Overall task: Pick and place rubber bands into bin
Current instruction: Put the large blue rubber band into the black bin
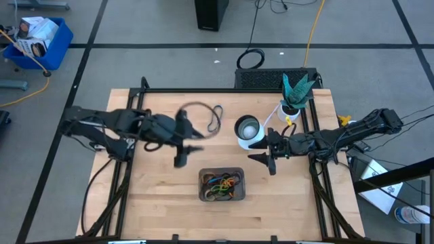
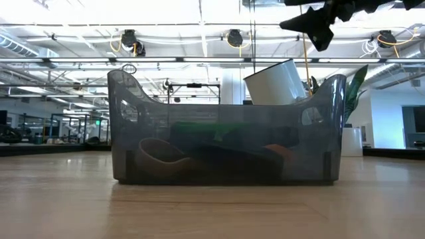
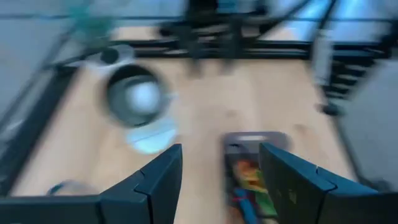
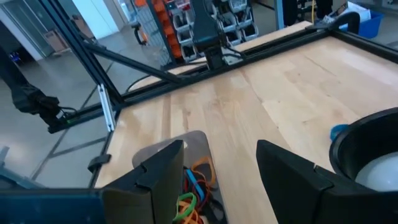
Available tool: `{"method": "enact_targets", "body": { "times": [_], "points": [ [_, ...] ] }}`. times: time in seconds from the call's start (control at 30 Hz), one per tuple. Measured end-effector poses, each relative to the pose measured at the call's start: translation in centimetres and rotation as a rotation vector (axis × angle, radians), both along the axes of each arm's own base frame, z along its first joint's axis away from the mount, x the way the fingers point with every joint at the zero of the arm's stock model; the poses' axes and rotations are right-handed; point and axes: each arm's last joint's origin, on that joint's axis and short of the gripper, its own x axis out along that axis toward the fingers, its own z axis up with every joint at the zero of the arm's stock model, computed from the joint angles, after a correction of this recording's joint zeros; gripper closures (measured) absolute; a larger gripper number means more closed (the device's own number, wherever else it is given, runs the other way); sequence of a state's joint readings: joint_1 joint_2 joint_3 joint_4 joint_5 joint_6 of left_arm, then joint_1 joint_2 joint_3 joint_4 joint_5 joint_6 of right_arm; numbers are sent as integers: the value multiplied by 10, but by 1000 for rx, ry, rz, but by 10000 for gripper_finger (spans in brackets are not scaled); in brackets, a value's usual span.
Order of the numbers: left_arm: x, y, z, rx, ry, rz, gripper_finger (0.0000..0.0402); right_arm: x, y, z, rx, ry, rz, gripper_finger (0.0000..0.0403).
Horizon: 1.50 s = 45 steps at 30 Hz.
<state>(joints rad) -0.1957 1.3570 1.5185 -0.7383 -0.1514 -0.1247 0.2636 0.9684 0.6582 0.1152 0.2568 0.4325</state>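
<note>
- Looking down from above, I am seeing the left gripper (image 1: 184,146) hanging over the table's middle-left, up and to the left of the bin (image 1: 222,186), its fingers spread wide with nothing between them.
- I am reading the same from the left wrist view: two dark fingers (image 3: 158,180) parted, wood and part of the bin showing between them.
- I am watching the right gripper (image 1: 266,156) sitting just right of the white cup (image 1: 248,130), also open and empty.
- I am finding the bin (image 4: 186,186) near the front edge, centred, holding a tangle of rubber bands (image 1: 224,181) in orange, green, blue and black.
- I am noticing a small blue-grey loop lying on the wood beyond the left gripper.
- I am seeing a potted plant (image 1: 296,95) standing at the far right corner.
</note>
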Motion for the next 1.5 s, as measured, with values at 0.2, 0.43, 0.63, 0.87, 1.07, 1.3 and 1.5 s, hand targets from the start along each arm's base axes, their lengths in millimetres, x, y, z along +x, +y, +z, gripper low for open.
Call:
{"method": "enact_targets", "body": {
  "times": [0.2, 0.43, 0.63, 0.87, 1.07, 1.3, 1.5],
  "points": [
    [-6, 35, -6, -21, 82, 276, 183, 1, 0, 4, 11, -39, -2, 206],
    [9, 83, -29, -44, 216, 441, 183, 2, 0, 8, 23, -83, -4, 206],
    [29, 123, -57, -53, 316, 563, 183, 2, 0, 11, 31, -110, -4, 206],
    [60, 161, -112, -97, 474, 651, 183, 2, 0, 11, 82, -117, -16, 206],
    [88, 177, -161, -156, 553, 637, 183, 2, 0, 11, 141, -118, -31, 206],
    [108, 184, -203, -181, 598, 613, 183, 2, 0, 11, 184, -117, -41, 206],
    [117, 184, -227, -237, 639, 577, 183, 2, 0, 11, 184, -118, -46, 206]
  ]
}}
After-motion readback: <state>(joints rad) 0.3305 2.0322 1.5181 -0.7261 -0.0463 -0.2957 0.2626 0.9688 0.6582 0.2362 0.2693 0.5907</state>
